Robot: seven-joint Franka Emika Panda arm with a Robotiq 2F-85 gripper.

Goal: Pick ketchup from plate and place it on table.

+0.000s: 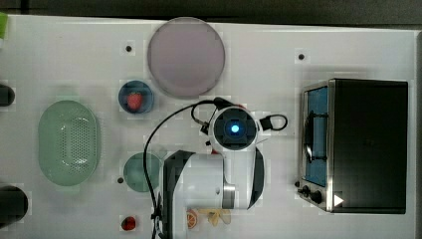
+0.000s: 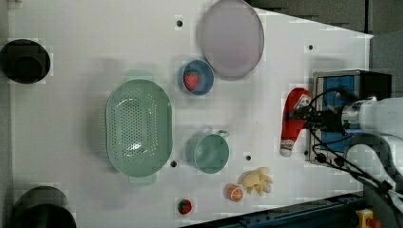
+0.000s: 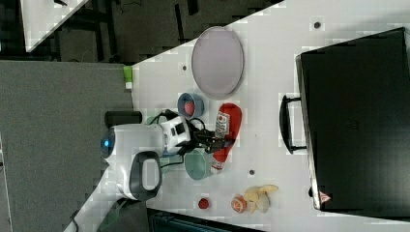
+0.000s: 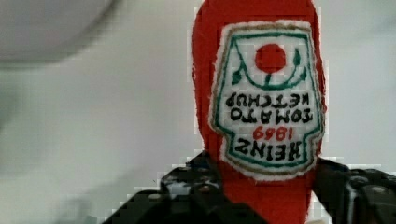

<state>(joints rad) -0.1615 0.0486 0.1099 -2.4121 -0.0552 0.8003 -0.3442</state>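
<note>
The ketchup point(image 4: 261, 93) is a red soft bottle with a white Heinz label. My gripper point(image 4: 266, 191) is shut on its lower body, one dark finger on each side. In the left view the ketchup point(image 2: 293, 121) lies lengthwise in the gripper point(image 2: 306, 116), over the white table point(image 2: 71, 47), just to the left view's left of the oven. The right view shows the ketchup point(image 3: 226, 130) below the plate with the gripper point(image 3: 217, 141) across its middle. The lilac-grey plate point(image 1: 185, 56) is bare. In the top view my arm covers nearly all of the ketchup point(image 1: 241, 105). The bottle is clear of the table.
A black toaster oven point(image 1: 366, 144) stands on the top view's right. A blue bowl point(image 1: 135, 97) with a strawberry, a green colander point(image 1: 68, 143) and a green cup point(image 1: 141, 172) sit on the top view's left. An orange slice point(image 2: 235, 192), bananas point(image 2: 257, 181) and a strawberry point(image 2: 184, 206) lie near the front edge.
</note>
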